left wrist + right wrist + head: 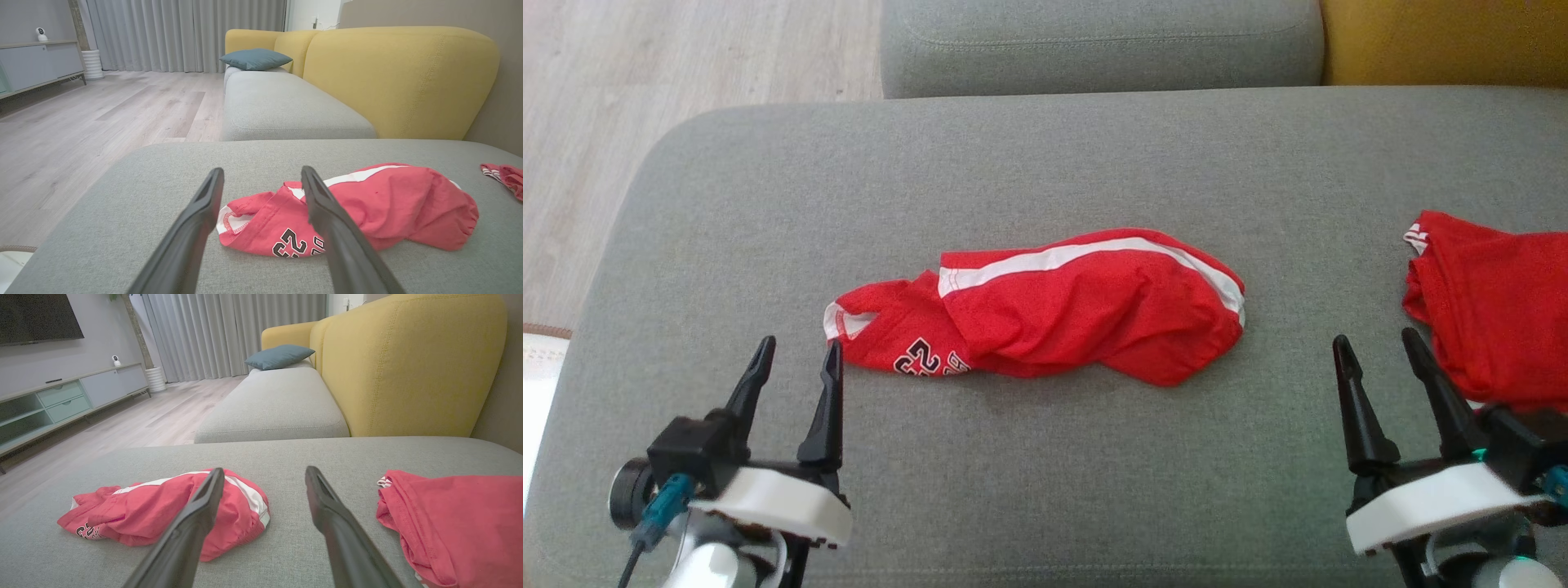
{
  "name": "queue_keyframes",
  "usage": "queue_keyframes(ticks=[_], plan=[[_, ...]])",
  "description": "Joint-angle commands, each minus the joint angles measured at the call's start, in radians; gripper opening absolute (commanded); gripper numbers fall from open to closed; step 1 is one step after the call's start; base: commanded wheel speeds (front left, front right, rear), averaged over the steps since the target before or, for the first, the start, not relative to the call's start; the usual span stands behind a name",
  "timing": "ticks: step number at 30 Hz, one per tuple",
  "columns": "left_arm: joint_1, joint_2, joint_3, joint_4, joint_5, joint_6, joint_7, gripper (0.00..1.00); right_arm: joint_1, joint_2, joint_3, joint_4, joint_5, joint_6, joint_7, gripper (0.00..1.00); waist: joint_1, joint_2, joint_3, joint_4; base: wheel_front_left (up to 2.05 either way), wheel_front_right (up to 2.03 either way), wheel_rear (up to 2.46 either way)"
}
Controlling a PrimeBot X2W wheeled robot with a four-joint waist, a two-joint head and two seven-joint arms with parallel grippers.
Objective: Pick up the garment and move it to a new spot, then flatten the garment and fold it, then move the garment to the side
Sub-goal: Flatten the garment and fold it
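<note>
A crumpled red garment [1045, 306] with white stripes and a dark number print lies in the middle of the grey sofa cushion [1045, 163]. My left gripper [797, 353] hovers open just left of its near-left corner, with nothing between the fingers. My right gripper [1380, 343] stands open at the lower right, apart from the garment. In the left wrist view the garment [367, 208] lies just past the open left gripper [261, 173]. The right wrist view has the garment [135, 510] to the left of the open right gripper [265, 471].
A second red garment [1494, 302] lies folded at the cushion's right edge, close to my right gripper; it is also in the right wrist view [453, 522]. Beyond are another grey seat [1094, 41], a yellow backrest [392, 77] and wooden floor [645, 82] to the left.
</note>
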Motion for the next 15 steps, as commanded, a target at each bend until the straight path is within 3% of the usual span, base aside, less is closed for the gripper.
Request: queue_keyframes(ticks=[1,15], plan=[[-0.038,0.027,0.036,-0.036,0.006,0.006,-0.007,1.00,-0.025,-0.015,0.018,-0.039,-0.004,0.007,0.003,1.00,0.0000,0.0000,0.001,0.000,0.00,0.00,0.00],[-0.068,0.031,0.024,-0.037,0.014,0.009,-0.002,1.00,-0.038,-0.010,0.014,-0.049,-0.006,0.007,0.000,1.00,0.0000,0.0000,0.027,0.013,0.00,0.00,0.00]])
